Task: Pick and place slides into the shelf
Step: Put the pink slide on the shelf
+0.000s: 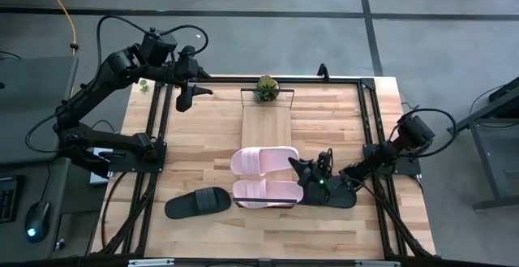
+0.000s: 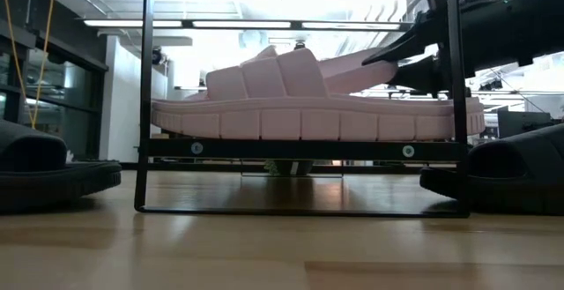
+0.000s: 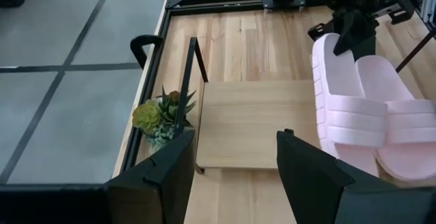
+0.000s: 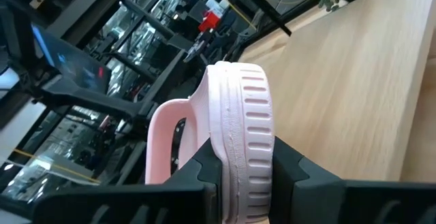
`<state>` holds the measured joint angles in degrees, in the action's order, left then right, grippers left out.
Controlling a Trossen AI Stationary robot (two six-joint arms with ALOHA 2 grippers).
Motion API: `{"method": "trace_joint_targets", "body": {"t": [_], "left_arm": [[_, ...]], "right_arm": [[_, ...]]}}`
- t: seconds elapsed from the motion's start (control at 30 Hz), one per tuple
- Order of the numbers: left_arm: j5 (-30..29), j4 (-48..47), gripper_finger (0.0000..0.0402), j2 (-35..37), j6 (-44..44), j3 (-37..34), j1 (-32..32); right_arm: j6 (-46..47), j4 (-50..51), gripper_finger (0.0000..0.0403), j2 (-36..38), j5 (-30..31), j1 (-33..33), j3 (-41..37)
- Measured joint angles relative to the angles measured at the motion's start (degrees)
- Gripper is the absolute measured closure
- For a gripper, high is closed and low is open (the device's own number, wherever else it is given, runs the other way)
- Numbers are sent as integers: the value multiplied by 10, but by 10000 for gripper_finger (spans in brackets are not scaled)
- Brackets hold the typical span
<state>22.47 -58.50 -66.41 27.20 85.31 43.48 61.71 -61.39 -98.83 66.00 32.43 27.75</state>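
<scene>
High view: right gripper [image 1: 302, 172] is clamped on the end of a pale pink slide [image 1: 266, 160] lying on the near end of the shelf [image 1: 267, 123]. Second pink slide [image 1: 265, 192] sits just beside the gripper, nearer the table front. One black slide [image 1: 199, 203] lies well off to its far side, past the pink ones; another black slide [image 1: 340, 198] sits under the right arm, right behind the gripper. Left gripper [image 1: 183, 98] hangs parked at the far table corner, well apart from everything.

Low view: both pink slides sit inside the shelf frame [image 2: 145, 96], right gripper [image 2: 404, 59] at their end. Black slides flank the frame on the tabletop.

Left wrist view: own fingers [image 3: 167, 176] spread wide, nothing between them; bare shelf board ahead, small plant [image 3: 162, 115] just beside it.

Right wrist view: fingers [image 4: 289, 166] pinch the slide's sole edge [image 4: 238, 135], probably so the heel end can be steered and seated on the board. Looks like placement, not yet let go.
</scene>
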Motion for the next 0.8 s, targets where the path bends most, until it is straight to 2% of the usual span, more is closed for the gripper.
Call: {"method": "trace_joint_targets", "body": {"t": [0.37, 0.67, 0.8], "left_arm": [[0, 0, 214, 0, 0, 0, 0], [0, 0, 214, 0, 0, 0, 0], [0, 0, 214, 0, -1, 0, 0]], "right_arm": [[53, 38, 360, 0, 7, 26, 0], [55, 42, 359, 0, -5, 29, 0], [51, 42, 347, 0, -7, 29, 0]]}}
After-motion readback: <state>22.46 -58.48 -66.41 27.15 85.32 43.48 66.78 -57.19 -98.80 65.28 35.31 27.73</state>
